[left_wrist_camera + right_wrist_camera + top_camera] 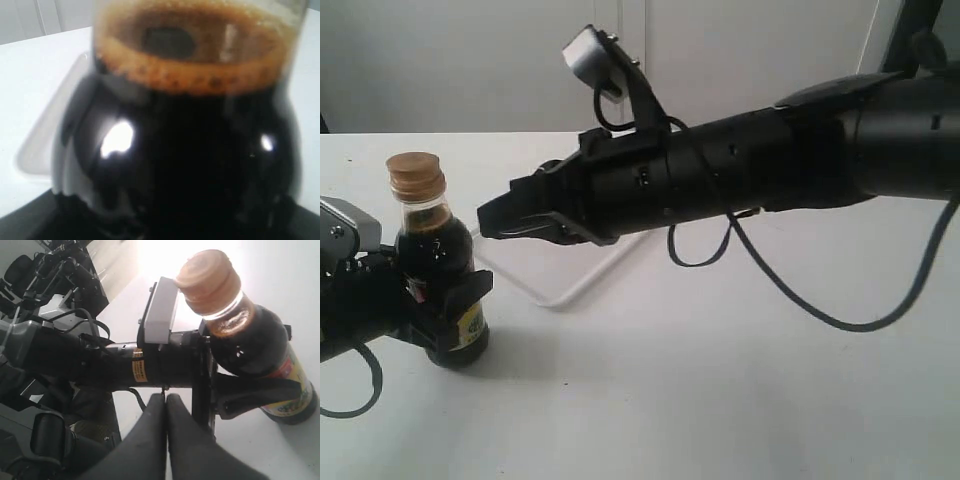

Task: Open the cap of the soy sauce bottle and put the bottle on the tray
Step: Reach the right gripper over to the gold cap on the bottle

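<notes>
White table (740, 400) carries one bottle (438, 262), upright at the left, its lower body clamped between the left gripper (445, 310) fingers (470, 290); its one cap (415, 176) is on. Right gripper (505, 224), fingers pressed together and empty, hangs just right of the bottle's shoulder. One tray (582, 283) lies behind

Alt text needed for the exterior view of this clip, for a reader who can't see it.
The left gripper holds the soy sauce bottle upright on the white table, its golden-tan cap closed. The right gripper, jaws together, reaches in from the right toward the bottle, above a partly hidden white tray.
</notes>
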